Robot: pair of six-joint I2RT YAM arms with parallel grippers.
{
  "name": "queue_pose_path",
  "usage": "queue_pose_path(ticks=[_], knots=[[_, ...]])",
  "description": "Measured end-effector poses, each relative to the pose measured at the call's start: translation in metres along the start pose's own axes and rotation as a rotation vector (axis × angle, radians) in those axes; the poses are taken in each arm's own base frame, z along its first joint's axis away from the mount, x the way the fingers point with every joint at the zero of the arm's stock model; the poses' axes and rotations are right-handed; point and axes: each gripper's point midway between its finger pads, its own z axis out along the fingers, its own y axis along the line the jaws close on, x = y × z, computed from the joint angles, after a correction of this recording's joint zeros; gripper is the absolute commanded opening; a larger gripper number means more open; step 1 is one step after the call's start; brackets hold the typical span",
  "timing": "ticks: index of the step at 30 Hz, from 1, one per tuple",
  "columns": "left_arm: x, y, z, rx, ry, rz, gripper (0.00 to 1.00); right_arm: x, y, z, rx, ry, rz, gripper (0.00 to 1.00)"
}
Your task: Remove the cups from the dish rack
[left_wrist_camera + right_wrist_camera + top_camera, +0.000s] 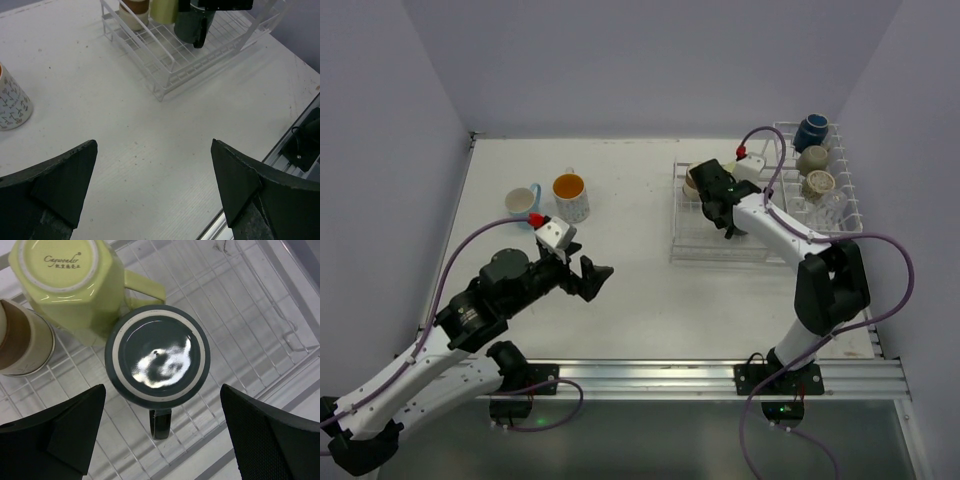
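Directly below the right hand (161,387), fingers spread, an upturned dark glazed mug (157,352) is sitting on the white wire dish rack (240,305), handle pointing palmward.

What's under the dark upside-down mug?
The white wire rack holds the dark mug, base up. Whether anything sits beneath or inside it is hidden by the mug itself.

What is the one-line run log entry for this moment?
right tool: open over upturned dark mug in dish rack | left tool: open, empty, over table
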Motion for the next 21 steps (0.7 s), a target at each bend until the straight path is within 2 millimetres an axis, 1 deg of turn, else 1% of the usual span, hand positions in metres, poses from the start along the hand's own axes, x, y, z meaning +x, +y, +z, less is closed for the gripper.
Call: queue_pose_path(ticks=[5, 10, 13, 18, 21], knots=[[0.004, -0.002, 0.000, -0.006, 0.013, 0.015, 1.00, 0.003, -0.004, 0.012, 0.019, 0.029, 0.022, 0.99], [0.007, -0.003, 0.000, -0.007, 0.023, 0.021, 1.00, 0.005, 0.004, 0.021, -0.035, 0.050, 0.029, 0.99], [0.008, -0.003, 0.001, -0.008, 0.030, 0.023, 1.00, 0.002, 0.007, 0.025, -0.060, 0.053, 0.028, 0.99], [0.011, -0.003, 0.002, -0.012, 0.042, 0.024, 1.00, -0.004, 0.009, 0.034, -0.082, 0.054, 0.053, 0.99], [0.011, -0.003, 0.002, -0.012, 0.042, 0.024, 1.00, -0.003, 0.009, 0.038, -0.090, 0.063, 0.055, 0.99]])
